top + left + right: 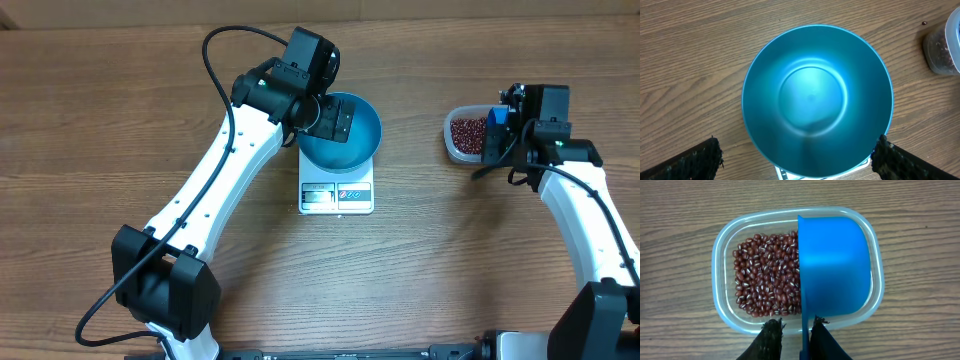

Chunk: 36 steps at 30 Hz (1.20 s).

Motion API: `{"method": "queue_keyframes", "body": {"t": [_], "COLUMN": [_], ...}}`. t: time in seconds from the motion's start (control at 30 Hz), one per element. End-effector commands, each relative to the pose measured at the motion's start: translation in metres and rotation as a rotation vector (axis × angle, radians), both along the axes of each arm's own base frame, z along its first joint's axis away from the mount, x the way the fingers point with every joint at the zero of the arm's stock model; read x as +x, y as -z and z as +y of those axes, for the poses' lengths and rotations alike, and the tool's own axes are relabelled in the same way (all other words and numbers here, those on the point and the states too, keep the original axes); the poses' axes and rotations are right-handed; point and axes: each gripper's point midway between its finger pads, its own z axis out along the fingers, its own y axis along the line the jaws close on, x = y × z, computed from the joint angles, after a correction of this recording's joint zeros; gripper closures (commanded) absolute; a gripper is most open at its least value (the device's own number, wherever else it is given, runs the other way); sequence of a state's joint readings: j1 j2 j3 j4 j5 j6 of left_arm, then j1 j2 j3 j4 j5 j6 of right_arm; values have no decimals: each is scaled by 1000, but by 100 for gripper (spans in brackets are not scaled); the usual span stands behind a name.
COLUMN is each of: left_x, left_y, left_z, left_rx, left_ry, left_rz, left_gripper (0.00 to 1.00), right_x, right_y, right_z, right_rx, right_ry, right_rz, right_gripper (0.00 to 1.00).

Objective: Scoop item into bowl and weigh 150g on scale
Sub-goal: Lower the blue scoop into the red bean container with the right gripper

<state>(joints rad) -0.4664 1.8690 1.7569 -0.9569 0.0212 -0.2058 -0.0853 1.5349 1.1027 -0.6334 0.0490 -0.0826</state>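
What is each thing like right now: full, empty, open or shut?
bowl: empty, on the scale.
scale: under the bowl.
beans: in the tub.
tub: uncovered, partly full.
scoop: in the tub, beside the beans.
left gripper: open, above the bowl.
right gripper: straddling the scoop handle; grip unclear.

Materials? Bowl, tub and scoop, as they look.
Bowl: probably coated or anodised metal, satin blue, with a soft, diffuse sheen inside. Tub: clear plastic, glossy, with a see-through rim. Scoop: opaque blue plastic by the look, smooth and evenly matte, no sharp highlights.
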Motion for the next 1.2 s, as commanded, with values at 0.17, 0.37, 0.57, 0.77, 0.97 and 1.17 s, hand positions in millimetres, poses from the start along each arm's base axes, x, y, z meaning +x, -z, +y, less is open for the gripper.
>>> {"method": "queue_keyframes", "body": {"t": [0.17, 0.37, 0.57, 0.77, 0.97, 1.17], "left_x": [3, 4, 6, 7, 5, 4], "left_y": [6, 6, 5, 4, -11, -40], "left_z": [-3, -3, -4, -5, -7, -7], "left_rx": [18, 15, 11, 10, 23, 15], "left_ry": [18, 18, 19, 21, 97, 97], "left_rz": [3, -3, -11, -14, -31, -55], "left_gripper": [0, 0, 0, 0, 3, 6], "right_x": [4, 8, 18, 18, 14, 9], "right_y": [3, -3, -41, -63, -65, -103], "right_z": [-4, -6, -2, 1, 0, -2], "right_rx": [-18, -28, -17, -43, -96, -117], "right_ry": [7, 13, -23, -94, -166, -174], "right_rz": [-7, -25, -51, -47, -19, -8], "right_gripper": [96, 96, 96, 96, 97, 97]}}
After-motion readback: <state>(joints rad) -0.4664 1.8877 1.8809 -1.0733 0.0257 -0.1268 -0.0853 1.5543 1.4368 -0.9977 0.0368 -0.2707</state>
